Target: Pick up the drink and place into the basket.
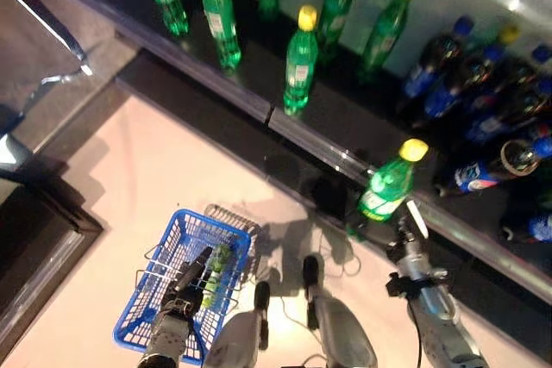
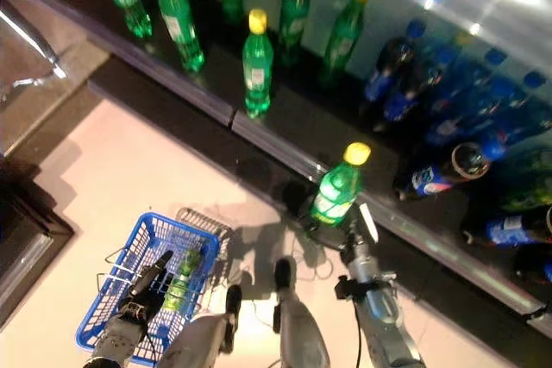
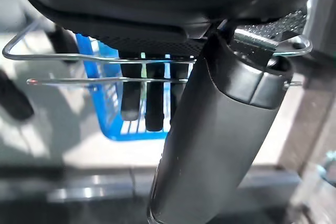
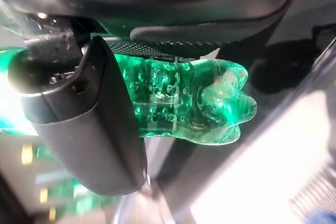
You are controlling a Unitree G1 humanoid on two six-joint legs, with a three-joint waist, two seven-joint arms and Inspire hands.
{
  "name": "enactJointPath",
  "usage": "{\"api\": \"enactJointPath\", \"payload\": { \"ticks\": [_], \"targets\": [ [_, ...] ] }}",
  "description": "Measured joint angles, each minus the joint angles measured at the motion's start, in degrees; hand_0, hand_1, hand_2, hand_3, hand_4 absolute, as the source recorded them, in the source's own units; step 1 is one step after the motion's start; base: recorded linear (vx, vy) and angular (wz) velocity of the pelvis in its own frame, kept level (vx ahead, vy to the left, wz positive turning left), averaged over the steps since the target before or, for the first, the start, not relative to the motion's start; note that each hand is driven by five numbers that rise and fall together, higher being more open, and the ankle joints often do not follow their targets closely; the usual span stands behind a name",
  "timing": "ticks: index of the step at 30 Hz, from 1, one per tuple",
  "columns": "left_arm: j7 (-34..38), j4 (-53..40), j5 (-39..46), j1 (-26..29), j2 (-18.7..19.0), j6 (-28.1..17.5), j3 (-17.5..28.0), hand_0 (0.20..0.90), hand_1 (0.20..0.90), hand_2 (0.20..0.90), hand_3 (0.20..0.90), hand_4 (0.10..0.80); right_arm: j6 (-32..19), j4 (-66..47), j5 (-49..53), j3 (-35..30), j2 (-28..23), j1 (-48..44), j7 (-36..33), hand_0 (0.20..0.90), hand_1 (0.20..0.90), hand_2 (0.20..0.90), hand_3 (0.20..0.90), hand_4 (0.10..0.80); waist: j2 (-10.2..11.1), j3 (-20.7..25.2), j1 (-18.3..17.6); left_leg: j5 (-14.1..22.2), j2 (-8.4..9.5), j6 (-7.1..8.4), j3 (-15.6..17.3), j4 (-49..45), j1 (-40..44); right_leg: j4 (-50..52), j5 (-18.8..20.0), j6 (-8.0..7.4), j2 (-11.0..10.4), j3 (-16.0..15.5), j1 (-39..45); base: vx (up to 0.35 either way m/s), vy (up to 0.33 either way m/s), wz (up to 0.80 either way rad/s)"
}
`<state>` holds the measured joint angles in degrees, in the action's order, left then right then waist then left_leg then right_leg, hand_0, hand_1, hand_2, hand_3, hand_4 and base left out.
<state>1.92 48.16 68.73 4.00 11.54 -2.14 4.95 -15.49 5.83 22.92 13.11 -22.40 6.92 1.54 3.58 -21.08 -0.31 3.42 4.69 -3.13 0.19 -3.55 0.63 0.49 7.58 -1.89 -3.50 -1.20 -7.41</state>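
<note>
Green drink bottle (image 1: 390,185), yellow cap, held clear of the shelf (image 1: 362,140) edge in the right hand (image 1: 412,234), thumb and fingers curled round it; blue basket (image 1: 151,299) hanging from the left hand (image 1: 183,286), fingers hooked on its wire handle; carry step, next move across and lower in; label print unreadable

Dim shelf (glare top right), blurred edges.

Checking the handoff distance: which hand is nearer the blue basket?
Left. The left hand grips the blue basket by its wire handles; the right hand holds a green bottle over by the shelf.
</note>
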Motion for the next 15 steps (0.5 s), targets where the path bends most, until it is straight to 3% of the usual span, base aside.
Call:
{"api": "enactJointPath", "payload": {
  "ticks": [3,6,13,15],
  "targets": [
    [-0.06,-3.55,-3.87,-1.89,0.29,0.00,-0.63,0.300,0.300,0.300,0.200,0.100,2.53,0.38,-3.38,1.67,-0.43,0.72,2.83,0.300,0.300,0.300,0.200,0.100,-0.11,2.90,-0.02,-0.71,-0.41,0.68,-0.85,2.94,3.09,-2.87,0.21,0.09,0.22,-1.00,3.38,-0.016,0.063,0.16],
    [-1.42,-9.26,-10.14,-3.97,2.06,0.50,-4.30,0.300,0.300,0.300,0.200,0.100,5.43,0.44,-4.99,2.80,-0.82,0.47,5.76,0.300,0.300,0.300,0.200,0.100,-0.30,3.77,0.55,-1.12,-0.58,0.91,-1.48,4.38,4.68,-5.19,0.71,0.10,0.21,-1.98,5.79,-0.030,0.052,0.18],
    [-10.63,-28.11,-14.40,-6.02,8.31,9.22,-9.14,0.300,0.300,0.300,0.200,0.100,10.62,2.82,-5.72,7.10,-2.03,-0.34,7.93,0.300,0.300,0.300,0.200,0.100,-1.43,4.19,3.61,-3.23,-0.54,1.46,-3.19,6.65,5.46,-5.30,0.39,0.01,-0.70,-6.17,7.31,-0.055,0.021,0.31],
    [-12.53,-33.56,-14.45,-5.87,12.06,12.03,-10.45,0.300,0.300,0.300,0.200,0.100,11.35,5.13,-7.17,9.88,-2.23,-2.18,8.31,0.300,0.300,0.300,0.200,0.100,-1.81,4.39,4.53,-3.94,-0.59,1.53,-4.68,7.67,5.72,-5.31,0.23,0.08,-0.90,-7.87,7.94,-0.009,-0.003,0.39]
  ]
}}
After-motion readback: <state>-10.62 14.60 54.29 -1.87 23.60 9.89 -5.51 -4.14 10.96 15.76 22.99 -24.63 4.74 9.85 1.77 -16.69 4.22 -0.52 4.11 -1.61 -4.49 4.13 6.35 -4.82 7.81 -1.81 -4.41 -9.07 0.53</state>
